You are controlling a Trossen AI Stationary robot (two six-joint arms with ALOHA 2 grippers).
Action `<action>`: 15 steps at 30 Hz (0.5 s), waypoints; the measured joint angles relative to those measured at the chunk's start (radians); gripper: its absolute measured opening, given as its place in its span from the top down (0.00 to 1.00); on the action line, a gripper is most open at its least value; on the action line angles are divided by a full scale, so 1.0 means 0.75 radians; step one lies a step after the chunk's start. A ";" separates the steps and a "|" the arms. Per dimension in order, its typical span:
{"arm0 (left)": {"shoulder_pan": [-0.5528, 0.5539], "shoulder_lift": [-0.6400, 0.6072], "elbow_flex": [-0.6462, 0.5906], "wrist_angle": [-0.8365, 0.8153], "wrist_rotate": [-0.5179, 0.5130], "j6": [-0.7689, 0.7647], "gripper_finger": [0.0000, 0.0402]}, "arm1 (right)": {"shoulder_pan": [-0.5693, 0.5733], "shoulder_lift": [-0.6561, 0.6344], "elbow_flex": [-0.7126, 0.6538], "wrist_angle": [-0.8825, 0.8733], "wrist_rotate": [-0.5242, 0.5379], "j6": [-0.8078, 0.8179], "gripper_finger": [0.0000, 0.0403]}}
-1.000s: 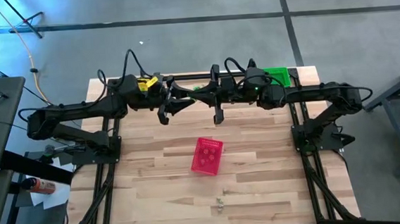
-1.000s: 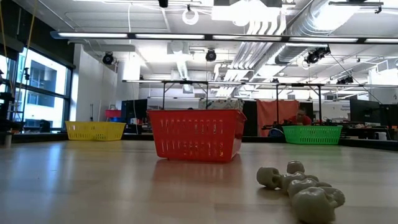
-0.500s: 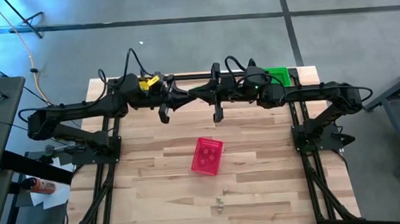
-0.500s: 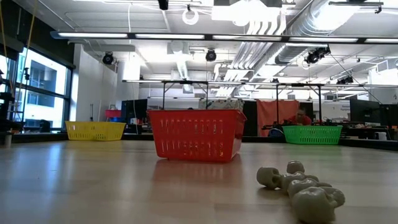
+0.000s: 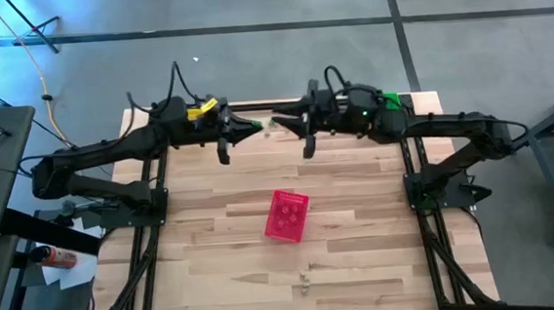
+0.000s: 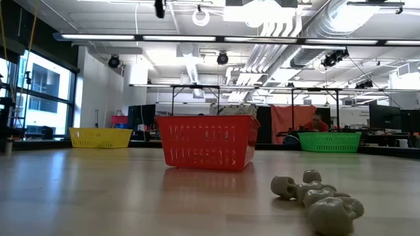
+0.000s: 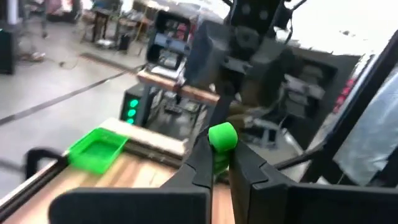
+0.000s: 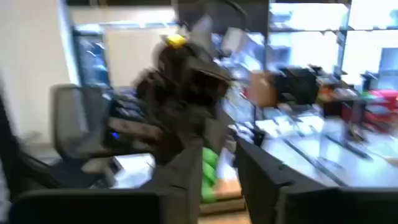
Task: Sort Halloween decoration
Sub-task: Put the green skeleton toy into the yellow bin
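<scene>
High view: wooden table [image 5: 360, 218]; left gripper [image 5: 254, 127] and right gripper [image 5: 280, 123] facing each other tip to tip above the far edge, a small green trinket [image 5: 266, 125] between them; pink basket [image 5: 287, 215] mid-table; pale trinkets [image 5: 307, 284] near the front edge; green basket [image 5: 387, 100] at the far right corner, yellow basket [image 5: 203, 109] at the far left, both partly under the arms. Low view: red-looking basket [image 6: 206, 141] centre, yellow basket [image 6: 100, 137] left, green basket [image 6: 329, 141] right, pale trinkets [image 6: 318, 199] in the foreground. Left wrist view: left gripper [image 7: 219, 146] clamped on the green trinket [image 7: 222, 137], held in the air; green basket [image 7: 97, 150] beyond. Right wrist view: right gripper [image 8: 219, 160] fingers parted, a blurred green object between them, not gripped.
</scene>
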 joint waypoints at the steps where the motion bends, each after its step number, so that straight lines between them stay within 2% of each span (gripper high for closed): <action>1: 0.014 -0.026 0.000 -0.046 -0.007 0.015 0.99 | -0.007 -0.018 -0.001 -0.027 0.020 -0.003 0.73; 6: 0.064 -0.165 0.000 -0.233 -0.026 0.139 1.00 | -0.044 -0.148 0.000 -0.273 0.062 -0.043 0.56; 10: 0.070 -0.251 -0.010 -0.347 -0.048 0.182 1.00 | -0.066 -0.233 0.000 -0.498 0.069 -0.035 0.50; 15: 0.036 -0.340 -0.199 -0.209 -0.101 0.115 1.00 | -0.061 -0.322 0.000 -0.691 0.064 0.009 0.48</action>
